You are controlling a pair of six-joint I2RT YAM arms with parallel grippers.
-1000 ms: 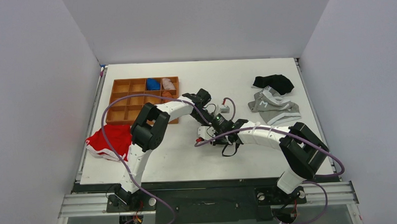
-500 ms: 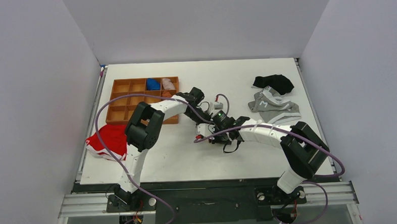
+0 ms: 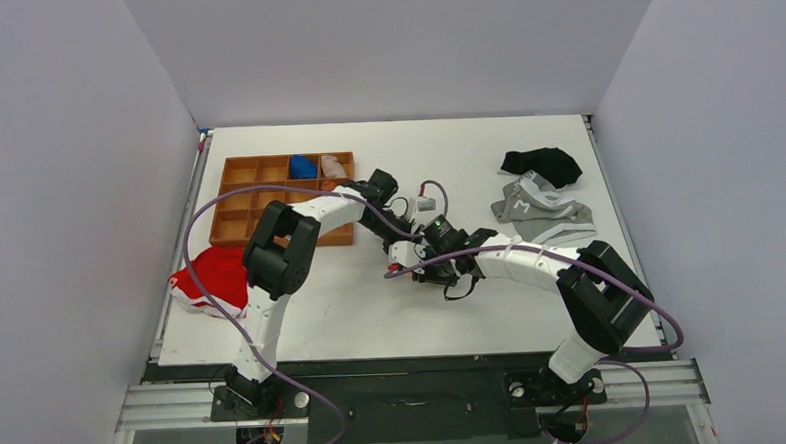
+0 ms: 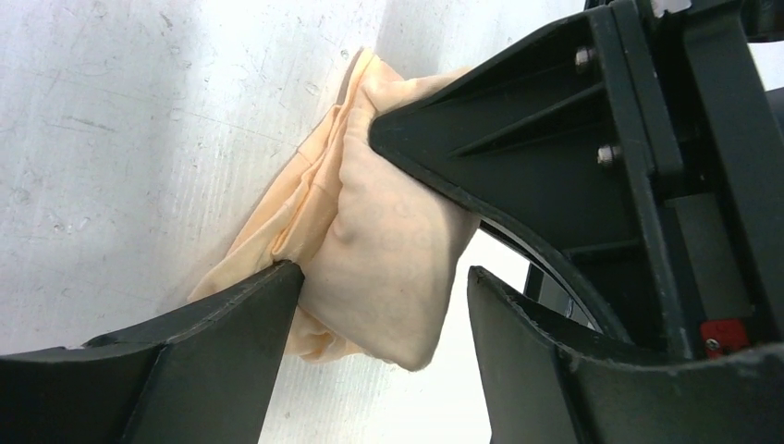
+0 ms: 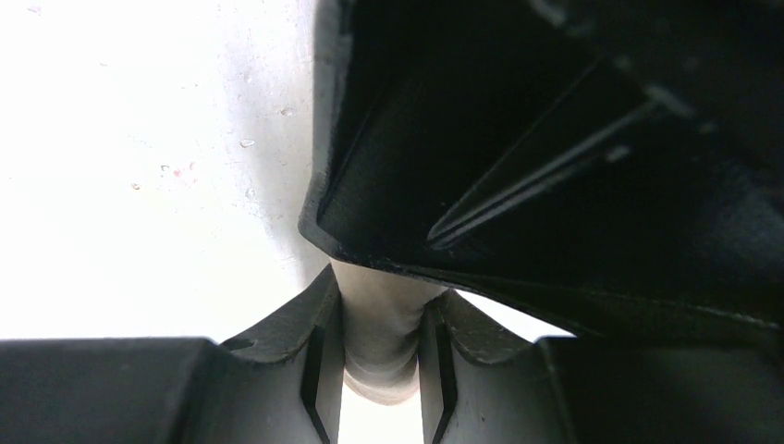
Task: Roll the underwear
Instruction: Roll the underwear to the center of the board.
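Left gripper (image 4: 381, 282) wide, straddling cream underwear roll (image 4: 370, 222) at mid-tabletop (image 4: 111, 111). Right gripper (image 5: 381, 342) pinches it narrow. I'd back left out straight, clear of loose layers, lest roll unravels.

No text, brand or number can be read. The grey garment (image 3: 541, 211) far right bears a white mark, too small to tell.

soft matt cloth underwear (image 4: 379, 250), scuffed white table (image 4: 111, 139)
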